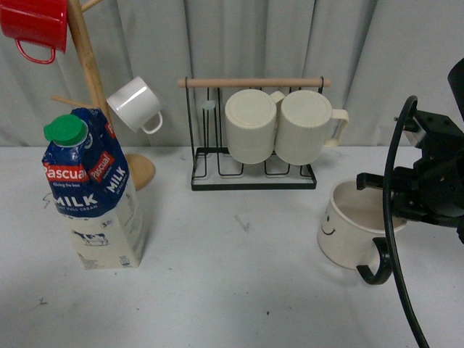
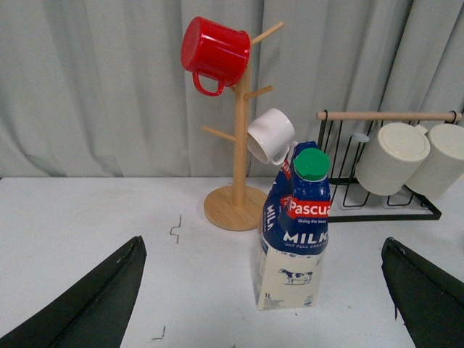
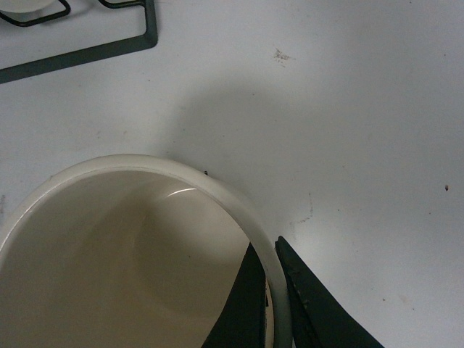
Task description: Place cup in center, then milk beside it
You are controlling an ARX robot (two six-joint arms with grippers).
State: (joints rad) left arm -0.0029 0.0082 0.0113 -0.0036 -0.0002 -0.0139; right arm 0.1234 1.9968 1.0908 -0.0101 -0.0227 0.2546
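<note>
The table (image 1: pixel 239 290) carries the milk carton (image 1: pixel 94 196) upright on its left side and the cup (image 1: pixel 348 232) on its right, well apart. The right gripper (image 3: pixel 272 275) is pinched narrow on the cup's rim, one finger inside the wall and one outside. Its arm and a black cable (image 1: pixel 395 239) hide part of the cup in the front view. The left gripper (image 2: pixel 262 243) gapes wide and holds nothing, with the milk carton ahead of it; only its finger ends show.
</note>
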